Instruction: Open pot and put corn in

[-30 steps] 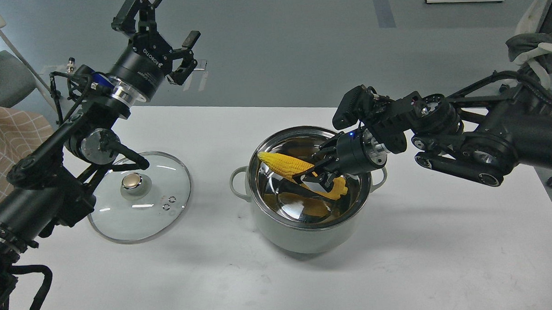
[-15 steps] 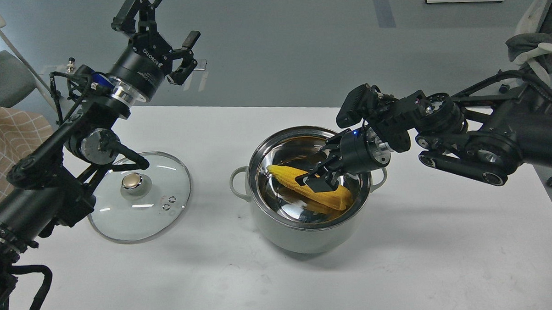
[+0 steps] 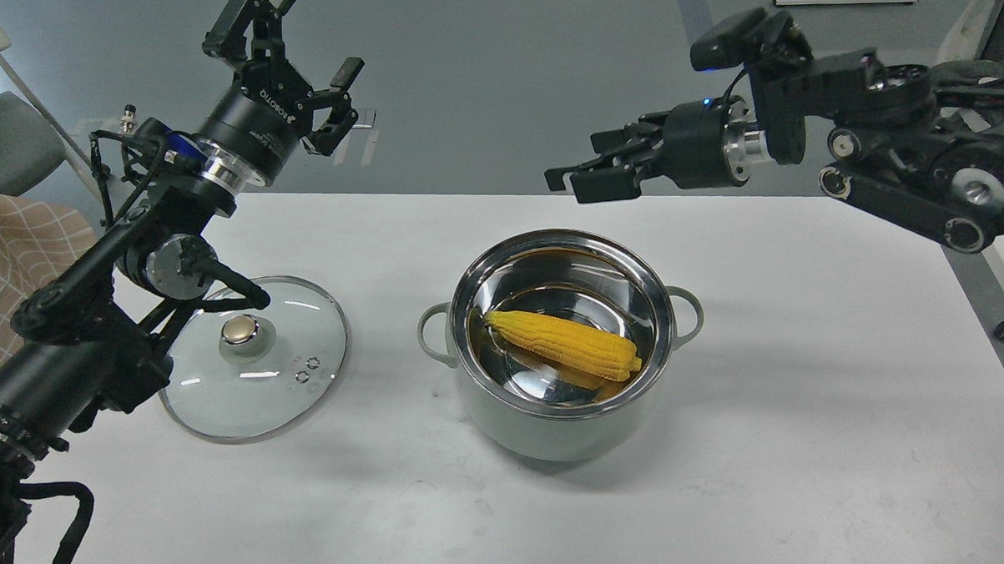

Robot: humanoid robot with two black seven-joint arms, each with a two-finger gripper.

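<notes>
The pale grey-green pot (image 3: pixel 549 426) stands open in the middle of the white table. The yellow corn (image 3: pixel 564 343) lies on its side inside the pot, tip pointing left. My right gripper (image 3: pixel 582 179) is open and empty, raised above and behind the pot's far rim. My left gripper (image 3: pixel 289 51) is open and empty, held high at the far left, above the glass lid.
The clear glass lid (image 3: pixel 254 357) with a gold knob lies flat on the table left of the pot, partly under my left arm. A checked cloth (image 3: pixel 8 257) shows at the left edge. The table's far edge runs behind the pot.
My right gripper let go of the corn in the pot, then rose up and back out of the pot. The corn settled flat on the pot's bottom. The left arm has not moved.
</notes>
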